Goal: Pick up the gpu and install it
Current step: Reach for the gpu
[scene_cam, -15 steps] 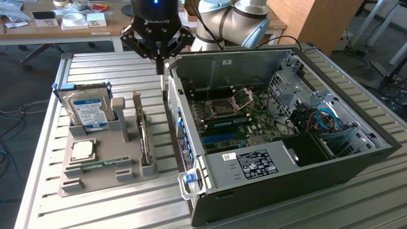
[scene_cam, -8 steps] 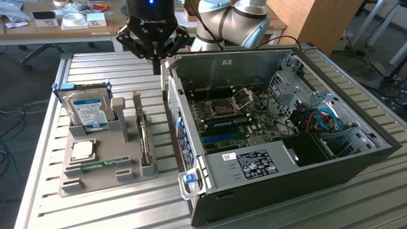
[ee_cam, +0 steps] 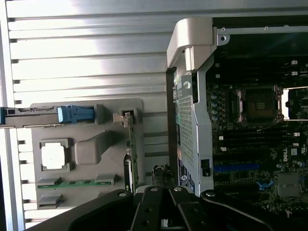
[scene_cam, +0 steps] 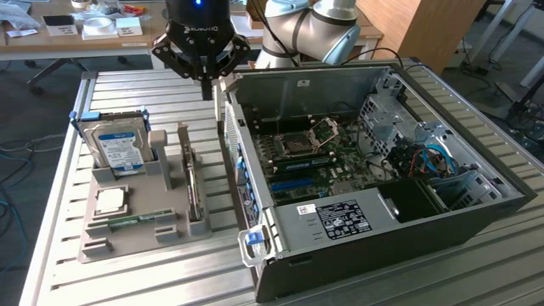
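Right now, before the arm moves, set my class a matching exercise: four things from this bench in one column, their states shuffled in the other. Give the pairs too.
Things
1. hard drive
2. gpu
3. RAM stick
4. gripper

States
A. stands on its long edge in the grey holder
B. shut, holding nothing
C. stands on its thin edge, on the holder's side nearest the open computer case
D. stands upright, blue label showing

Pairs: 1-D, 2-C, 3-A, 4-B.
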You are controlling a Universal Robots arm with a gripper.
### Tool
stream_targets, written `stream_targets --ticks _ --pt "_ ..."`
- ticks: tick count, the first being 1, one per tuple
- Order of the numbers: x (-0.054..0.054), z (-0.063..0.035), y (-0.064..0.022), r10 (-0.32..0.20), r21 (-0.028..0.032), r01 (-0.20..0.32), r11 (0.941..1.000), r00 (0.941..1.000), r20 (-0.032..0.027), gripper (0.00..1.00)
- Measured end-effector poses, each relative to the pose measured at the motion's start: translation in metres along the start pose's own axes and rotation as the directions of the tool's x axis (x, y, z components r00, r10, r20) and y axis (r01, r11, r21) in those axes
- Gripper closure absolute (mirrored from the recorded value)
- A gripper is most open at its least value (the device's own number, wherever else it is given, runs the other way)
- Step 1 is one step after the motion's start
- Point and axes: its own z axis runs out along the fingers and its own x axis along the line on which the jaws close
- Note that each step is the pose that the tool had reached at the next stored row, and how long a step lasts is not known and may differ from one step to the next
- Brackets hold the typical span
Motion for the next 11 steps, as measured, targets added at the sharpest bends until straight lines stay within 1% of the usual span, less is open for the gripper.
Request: stream_targets --ticks 11 --pt "0.0058 -0.0002 -0.0004 0.0 0.0 0.0 1.0 1.0 0.0 0.89"
